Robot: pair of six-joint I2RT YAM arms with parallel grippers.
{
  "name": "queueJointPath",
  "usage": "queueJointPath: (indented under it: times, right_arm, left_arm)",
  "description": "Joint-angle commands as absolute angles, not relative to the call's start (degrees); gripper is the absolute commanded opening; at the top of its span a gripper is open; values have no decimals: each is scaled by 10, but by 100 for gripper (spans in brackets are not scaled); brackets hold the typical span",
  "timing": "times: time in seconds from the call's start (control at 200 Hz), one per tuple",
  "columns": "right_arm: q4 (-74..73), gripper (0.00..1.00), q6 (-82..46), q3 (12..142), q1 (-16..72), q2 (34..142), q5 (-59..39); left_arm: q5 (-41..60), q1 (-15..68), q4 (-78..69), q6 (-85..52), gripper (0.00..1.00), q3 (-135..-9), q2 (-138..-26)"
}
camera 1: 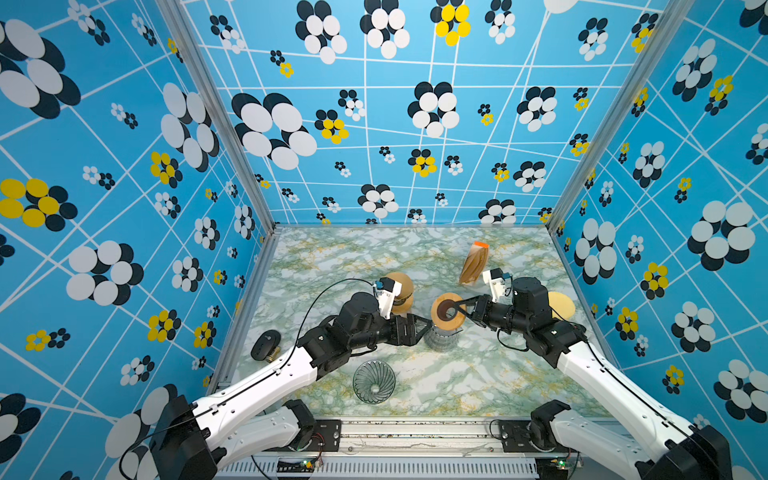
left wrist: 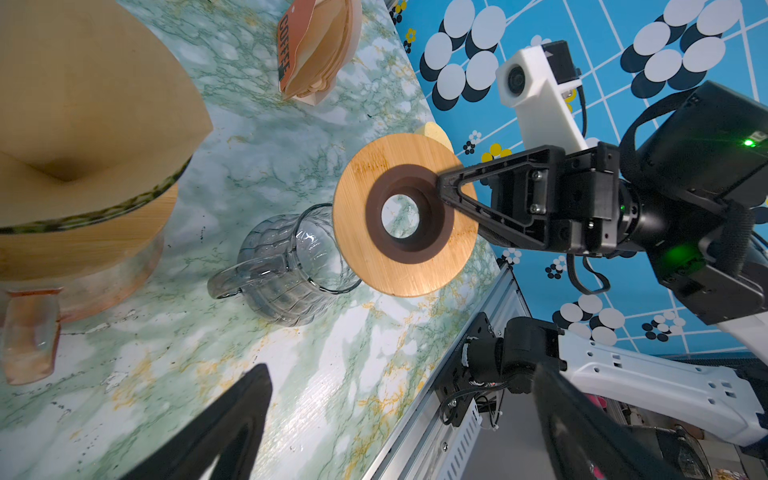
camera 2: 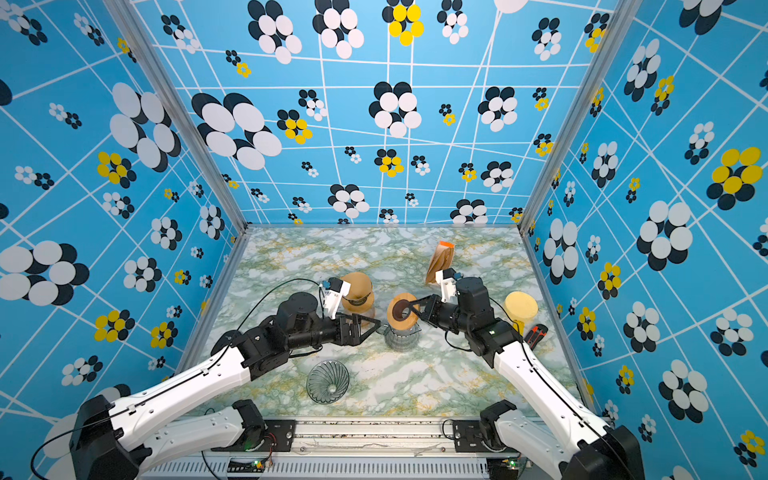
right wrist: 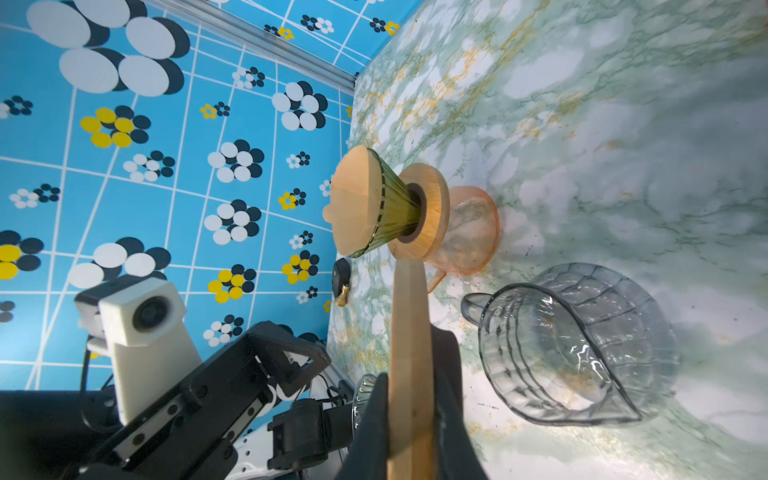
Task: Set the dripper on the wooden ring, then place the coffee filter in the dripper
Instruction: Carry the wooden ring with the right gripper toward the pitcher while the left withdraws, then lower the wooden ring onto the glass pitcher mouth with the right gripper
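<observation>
My right gripper (camera 1: 457, 309) (right wrist: 411, 399) is shut on the edge of a wooden ring holder (left wrist: 405, 214) with a brown collar, held tilted just above a clear glass carafe (camera 1: 441, 337) (right wrist: 573, 345). My left gripper (camera 1: 426, 328) (left wrist: 401, 374) stands open and empty beside that carafe. A clear ribbed glass dripper (camera 1: 374, 381) (camera 2: 328, 381) lies alone near the table's front edge. Behind my left wrist, a brown paper coffee filter (right wrist: 353, 199) (left wrist: 83, 104) sits in a green dripper (right wrist: 392, 212) on a wooden ring over an orange carafe (right wrist: 469, 228).
A pack of brown filters (camera 1: 473, 264) (left wrist: 316, 50) stands at the back right. A yellow-lidded canister (camera 1: 561, 305) sits behind my right arm. A black object with a brass tip (camera 1: 266, 345) lies at the left table edge. Patterned walls close three sides.
</observation>
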State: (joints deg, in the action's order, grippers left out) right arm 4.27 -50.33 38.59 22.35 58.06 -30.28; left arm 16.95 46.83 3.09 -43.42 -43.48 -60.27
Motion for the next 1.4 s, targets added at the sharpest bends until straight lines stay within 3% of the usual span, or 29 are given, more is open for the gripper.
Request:
queueJointPath:
  times: [0.0,0.705,1.395]
  right_arm:
    - [-60,9,-548,365,209,592,-356]
    - [-154,10,-575,286,193,660,-379]
    - [-152,11,-563,273,193,682,-362]
  left_arm:
    - [178,462,27,-421,99,-459,-609]
    - [178,461,11,-426,99,-458,-628]
    - [177,461,4,-431,99,-446,-624]
